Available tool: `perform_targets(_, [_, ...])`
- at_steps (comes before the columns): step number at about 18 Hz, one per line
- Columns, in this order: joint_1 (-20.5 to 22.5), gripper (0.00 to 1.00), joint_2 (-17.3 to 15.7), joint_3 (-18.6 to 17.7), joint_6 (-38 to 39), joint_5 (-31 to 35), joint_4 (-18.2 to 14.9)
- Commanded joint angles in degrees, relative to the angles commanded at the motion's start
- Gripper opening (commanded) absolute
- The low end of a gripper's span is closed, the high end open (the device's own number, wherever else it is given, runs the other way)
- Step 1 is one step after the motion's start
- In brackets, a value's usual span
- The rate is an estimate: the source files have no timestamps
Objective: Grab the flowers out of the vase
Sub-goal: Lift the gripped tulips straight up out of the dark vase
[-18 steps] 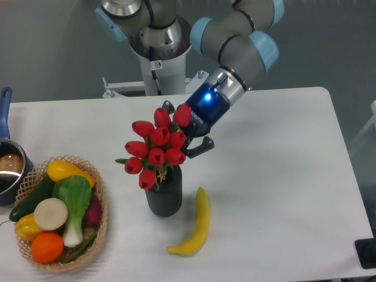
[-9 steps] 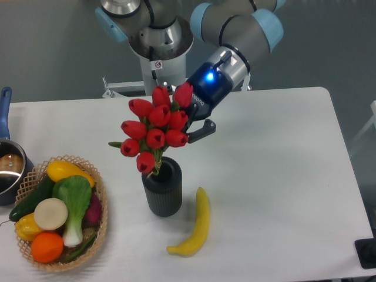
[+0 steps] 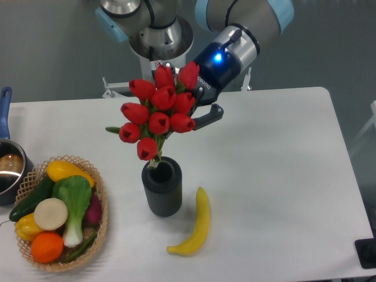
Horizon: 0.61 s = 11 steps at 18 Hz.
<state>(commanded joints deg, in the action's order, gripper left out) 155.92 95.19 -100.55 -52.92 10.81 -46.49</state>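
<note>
The fixed camera shows the flowers [image 3: 158,117] raised above the vase [image 3: 162,190], with the claw [image 3: 197,111] clamped on the bunch from its right, rear side. One dark finger [image 3: 210,117] pokes out just right of the red buds; the other is hidden behind them, so the exact grip line cannot be made out, but the bunch hangs from the claw and nothing else supports it.

The relation that matters is between the stem ends and the vase mouth. The bunch's long axis runs from the buds at the upper right down to the pale stems at the lower left, tilted rather than upright. The stem tips sit right at the rim of the vase, on its left rear edge; whether they are just inside the opening or already clear of it cannot be told from this angle. The vase itself stands upright on the bench [image 3: 276,176], directly below and slightly in front of the claw.

In my judgement the lift is nearly complete, and what remains is to carry on upward along the stems' own slant, so the tips clear the rim without dragging the vase over.
</note>
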Motion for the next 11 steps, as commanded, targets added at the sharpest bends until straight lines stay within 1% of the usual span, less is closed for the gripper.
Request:
perform_targets(2, [0.88,0.47,0.0,1.23,1.23,0.0,0.0])
perform_targets(7, [3.43,0.47,0.97,3.43,0.63,0.17,0.0])
perform_targets(11, [6.06,0.47,3.77,5.45,-1.21,0.53,0.09])
